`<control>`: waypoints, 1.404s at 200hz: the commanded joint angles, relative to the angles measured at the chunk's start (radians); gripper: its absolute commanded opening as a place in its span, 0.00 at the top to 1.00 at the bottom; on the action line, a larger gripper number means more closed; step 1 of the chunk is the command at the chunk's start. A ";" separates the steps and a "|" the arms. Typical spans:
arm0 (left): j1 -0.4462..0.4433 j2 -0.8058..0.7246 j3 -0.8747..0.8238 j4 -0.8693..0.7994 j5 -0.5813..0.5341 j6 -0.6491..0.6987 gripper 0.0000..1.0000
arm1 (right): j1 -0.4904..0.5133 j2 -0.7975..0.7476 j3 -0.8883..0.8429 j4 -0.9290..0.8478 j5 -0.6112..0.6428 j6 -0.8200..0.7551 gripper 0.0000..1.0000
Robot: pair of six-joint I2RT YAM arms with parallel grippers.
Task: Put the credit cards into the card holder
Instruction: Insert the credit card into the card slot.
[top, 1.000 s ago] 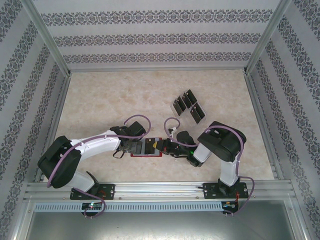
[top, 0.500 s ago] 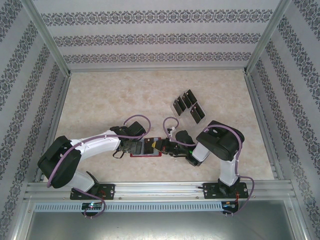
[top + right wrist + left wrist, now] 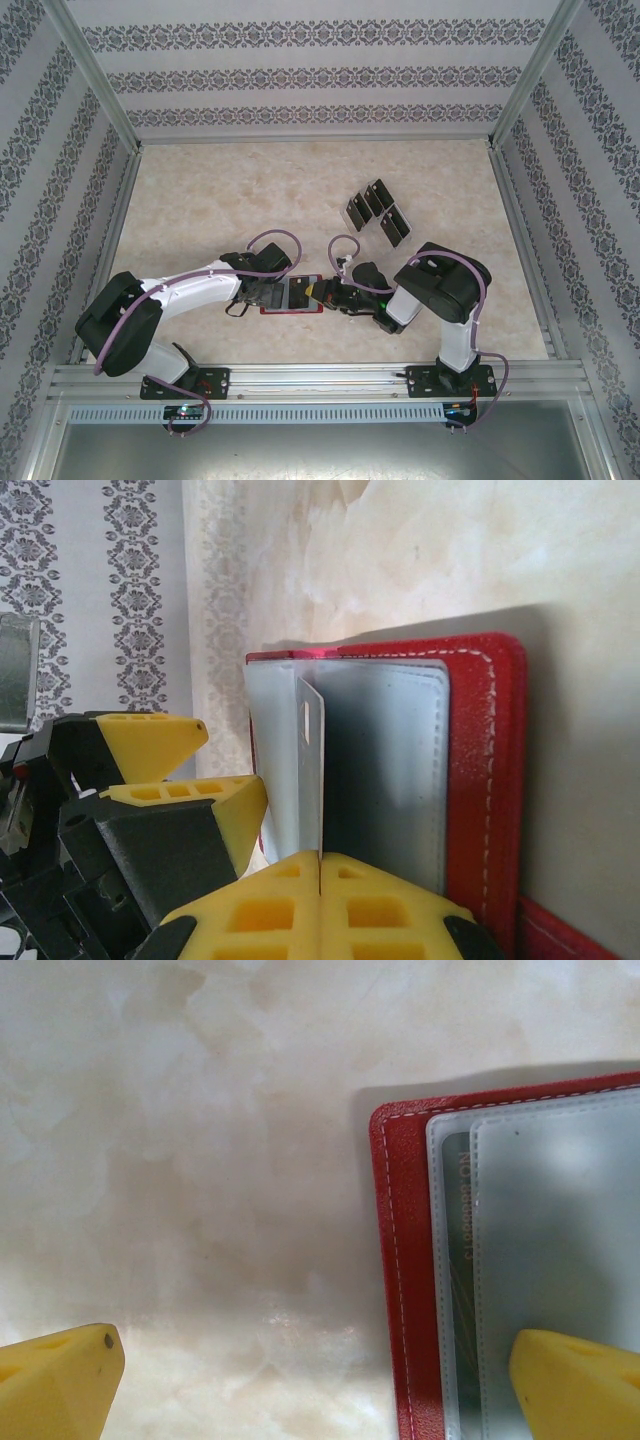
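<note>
Marble tabletop (image 3: 220, 200): one red card holder (image 3: 296, 297), five credit cards (image 3: 378, 212); left gripper (image 3: 315, 1348) spread, right gripper (image 3: 318, 860) pinching one grey sheet (image 3: 311, 770).

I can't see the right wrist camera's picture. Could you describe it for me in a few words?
The right gripper, its yellow fingers shut, pinches a thin pale sheet standing up from an open red wallet with grey pockets, which lies on a marbled table. The left arm's yellow fingers are at the picture's left, before a patterned wall.
</note>
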 commanded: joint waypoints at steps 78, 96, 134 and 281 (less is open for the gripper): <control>0.004 -0.003 -0.024 -0.045 -0.017 -0.016 0.00 | 0.021 0.029 0.036 -0.068 -0.017 0.036 1.00; 0.004 -0.003 -0.022 -0.046 -0.017 -0.013 0.00 | 0.024 0.029 0.042 -0.081 -0.021 0.034 1.00; 0.004 -0.003 -0.022 -0.046 -0.018 -0.014 0.00 | 0.025 0.035 0.056 -0.097 -0.024 0.028 1.00; 0.004 0.000 -0.016 -0.046 -0.016 -0.013 0.00 | 0.019 -0.067 0.093 -0.291 -0.034 -0.032 0.64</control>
